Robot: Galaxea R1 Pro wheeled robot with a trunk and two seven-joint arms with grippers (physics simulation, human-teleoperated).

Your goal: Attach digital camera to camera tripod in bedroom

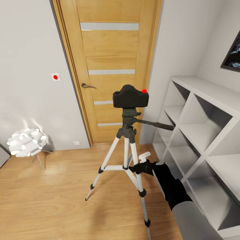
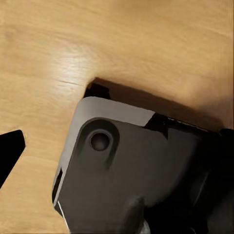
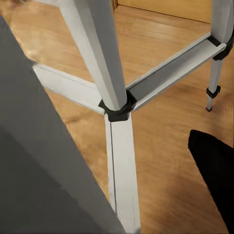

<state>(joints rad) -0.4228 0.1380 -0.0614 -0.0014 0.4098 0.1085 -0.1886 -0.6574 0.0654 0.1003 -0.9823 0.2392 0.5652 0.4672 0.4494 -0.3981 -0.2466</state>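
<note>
The camera point(image 1: 130, 96) sits on the tripod point(image 1: 126, 156) before the door point(image 1: 110, 66), beside the shelf point(image 1: 206, 140). In the head view the right gripper point(image 1: 142, 164) is beside a tripod leg, jaws spread. The right wrist view shows the leg brace joint point(image 3: 117, 109) close. The left gripper's state cannot be told; its wrist view shows the floor point(image 2: 146, 44).

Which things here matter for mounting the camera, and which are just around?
Job: digital camera sitting on the camera tripod; right gripper low beside a tripod leg.

Just around: white lamp, oak door, white cube shelf, wall picture.
</note>
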